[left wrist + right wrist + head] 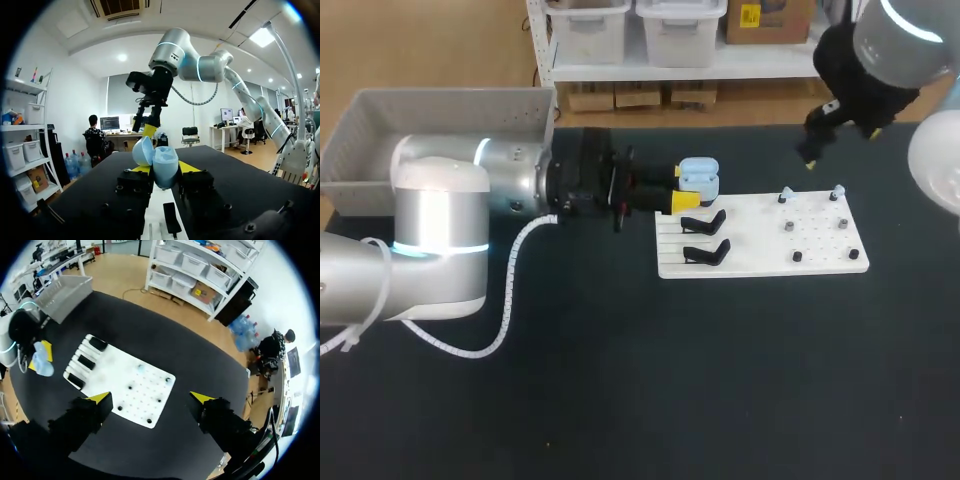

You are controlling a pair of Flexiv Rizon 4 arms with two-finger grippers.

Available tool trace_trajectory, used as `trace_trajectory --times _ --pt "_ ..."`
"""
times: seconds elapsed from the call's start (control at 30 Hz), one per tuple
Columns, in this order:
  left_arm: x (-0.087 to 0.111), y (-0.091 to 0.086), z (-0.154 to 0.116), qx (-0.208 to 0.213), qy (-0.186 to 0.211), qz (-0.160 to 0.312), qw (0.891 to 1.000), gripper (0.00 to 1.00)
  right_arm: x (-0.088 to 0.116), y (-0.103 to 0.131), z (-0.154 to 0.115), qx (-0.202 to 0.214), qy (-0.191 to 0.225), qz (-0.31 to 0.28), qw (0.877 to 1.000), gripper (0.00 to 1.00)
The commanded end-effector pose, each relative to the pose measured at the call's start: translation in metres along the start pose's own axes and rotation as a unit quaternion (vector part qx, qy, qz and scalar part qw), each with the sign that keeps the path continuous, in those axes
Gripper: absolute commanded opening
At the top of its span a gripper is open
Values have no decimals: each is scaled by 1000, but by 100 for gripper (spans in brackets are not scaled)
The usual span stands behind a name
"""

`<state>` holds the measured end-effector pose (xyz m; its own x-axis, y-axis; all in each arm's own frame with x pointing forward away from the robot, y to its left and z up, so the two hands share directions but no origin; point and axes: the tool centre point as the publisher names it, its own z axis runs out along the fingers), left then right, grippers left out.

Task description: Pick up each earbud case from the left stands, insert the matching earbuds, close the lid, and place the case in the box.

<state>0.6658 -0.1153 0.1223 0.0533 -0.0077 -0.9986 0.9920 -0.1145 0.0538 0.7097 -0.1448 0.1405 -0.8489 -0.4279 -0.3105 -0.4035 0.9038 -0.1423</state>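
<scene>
Your left gripper (165,173) was clamped on the pale blue earbud case (165,161), one yellow-tipped finger pressed against each side of the case body. The case sat upright between the fingers with its lid hinged open. In the head view, the case was held just beyond the rear left corner of the white board (760,262), close to the black stands (705,222) but not resting on them.

Your right gripper (151,398) had its fingers spread wide and gripped nothing. It hung above the board, and in the head view it stood over the table (720,380) past the board's far edge, well apart from the left gripper.

The right half of the board carried the earbuds (788,226), set out in rows of two: a pale pair at the rear, a grey pair in the middle and a dark pair at the front. Their finer detail was too small to tell.

The grey box (360,125) stood at the rear left of the table, behind your left arm.
</scene>
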Motion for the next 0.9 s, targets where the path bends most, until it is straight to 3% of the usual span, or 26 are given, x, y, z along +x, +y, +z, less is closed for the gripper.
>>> trace_trajectory --times 0.03,0.4,0.9 --pt "1 -1 0 -2 -1 2 1000 0 0 -6 16 26 16 15 999 100" --pt "1 -1 0 -2 -1 2 1000 0 7 -15 45 13 39 61 997 100" --pt "1 -1 0 -2 -1 2 1000 0 7 -15 45 13 39 61 997 100"
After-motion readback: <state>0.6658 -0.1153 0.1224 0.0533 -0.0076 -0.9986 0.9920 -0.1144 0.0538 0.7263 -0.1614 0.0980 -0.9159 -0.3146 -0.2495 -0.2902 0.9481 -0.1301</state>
